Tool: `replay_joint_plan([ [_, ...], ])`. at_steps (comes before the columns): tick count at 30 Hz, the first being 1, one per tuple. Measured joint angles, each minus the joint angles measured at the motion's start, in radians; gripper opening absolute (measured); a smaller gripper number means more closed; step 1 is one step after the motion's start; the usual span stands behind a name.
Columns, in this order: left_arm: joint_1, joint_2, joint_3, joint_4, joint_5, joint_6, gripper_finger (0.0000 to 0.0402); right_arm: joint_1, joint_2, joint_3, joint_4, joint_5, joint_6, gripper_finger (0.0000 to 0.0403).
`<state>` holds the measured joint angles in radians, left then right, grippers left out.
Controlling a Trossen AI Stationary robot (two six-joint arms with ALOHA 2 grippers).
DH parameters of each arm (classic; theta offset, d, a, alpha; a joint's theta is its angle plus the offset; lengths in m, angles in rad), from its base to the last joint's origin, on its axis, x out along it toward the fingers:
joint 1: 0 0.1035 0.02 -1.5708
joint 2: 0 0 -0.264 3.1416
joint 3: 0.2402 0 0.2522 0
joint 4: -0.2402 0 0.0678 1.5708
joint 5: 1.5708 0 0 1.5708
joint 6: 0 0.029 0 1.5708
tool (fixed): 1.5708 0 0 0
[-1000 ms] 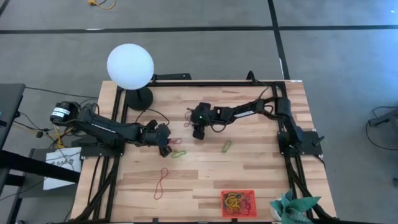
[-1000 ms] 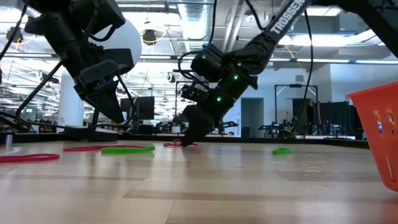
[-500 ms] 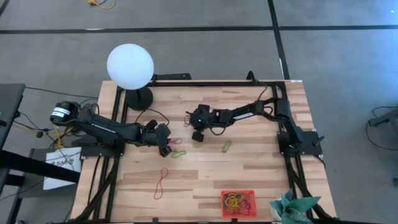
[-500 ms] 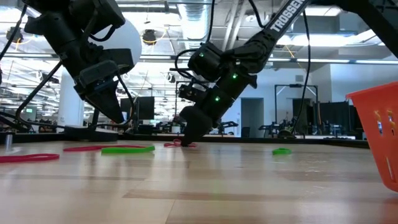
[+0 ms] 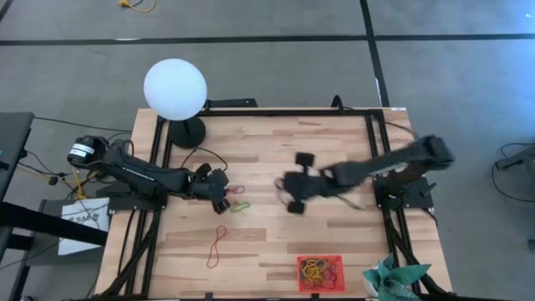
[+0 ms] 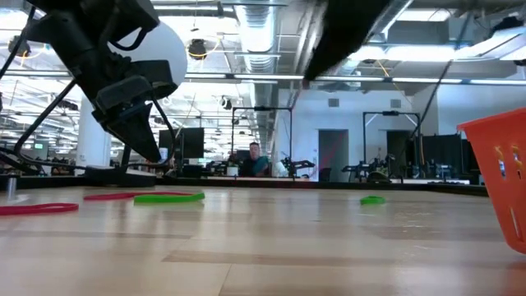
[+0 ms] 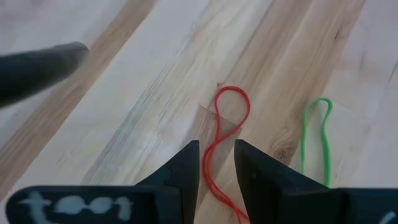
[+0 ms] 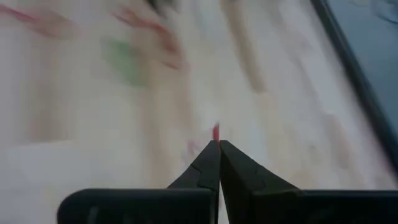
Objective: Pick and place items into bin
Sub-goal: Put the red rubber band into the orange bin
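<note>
Red band (image 8: 215,131) pinched between right hand (image 8: 219,147) fingertips above counter (image 5: 276,150); left hand (image 7: 216,155) spread over another red band (image 7: 225,134).

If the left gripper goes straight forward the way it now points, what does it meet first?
Most likely the red rubber band: the left gripper is open and its fingers straddle the loop on the table. How high it hangs above is unclear.

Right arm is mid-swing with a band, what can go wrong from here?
Right gripper pinches only a sliver of red band; the fast swing may fling it before the bin. Left gripper straddles a red loop beside a green one; closing off-centre could miss or drag it.
</note>
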<state>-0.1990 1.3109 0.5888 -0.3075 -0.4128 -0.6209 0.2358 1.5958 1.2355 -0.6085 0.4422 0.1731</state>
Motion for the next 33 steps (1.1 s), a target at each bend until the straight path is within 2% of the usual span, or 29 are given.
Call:
replay_joint_plan([
  [4, -0.016, 0.0, 0.0, 0.0, -0.015, -0.01, 0.0091, 0.177, -0.169, 0.001, -0.088, -0.034, 0.191, 0.0001],
  [8, -0.031, 0.0, 0.0, 0.003, -0.021, -0.016, 0.0091, 0.381, -0.27, 0.001, -0.098, -0.053, 0.319, 0.0],
  [12, -0.039, 0.0, 0.0, 0.008, -0.022, -0.017, 0.0091, 0.57, -0.285, 0.001, -0.103, -0.076, 0.325, 0.0],
  [16, -0.05, 0.0, 0.0, 0.011, -0.026, -0.024, 0.0091, 0.692, -0.233, 0.001, -0.104, 0.008, 0.36, 0.0],
  [20, -0.068, 0.0, 0.0, 0.01, -0.05, -0.056, 0.0091, 0.746, -0.13, 0.001, -0.104, 0.009, 0.468, 0.0],
  [23, -0.08, 0.0, 0.0, 0.011, -0.052, -0.061, 0.0091, 0.761, -0.058, 0.001, -0.105, 0.004, 0.489, 0.0],
  [28, -0.096, 0.0, 0.0, 0.011, -0.052, -0.102, 0.0091, 0.745, 0.03, 0.001, -0.088, -0.001, 0.549, 0.0],
  [33, -0.098, 0.0, 0.0, 0.011, -0.052, -0.136, 0.0091, 0.706, 0.062, 0.002, -0.095, -0.033, 0.635, 0.0013],
])
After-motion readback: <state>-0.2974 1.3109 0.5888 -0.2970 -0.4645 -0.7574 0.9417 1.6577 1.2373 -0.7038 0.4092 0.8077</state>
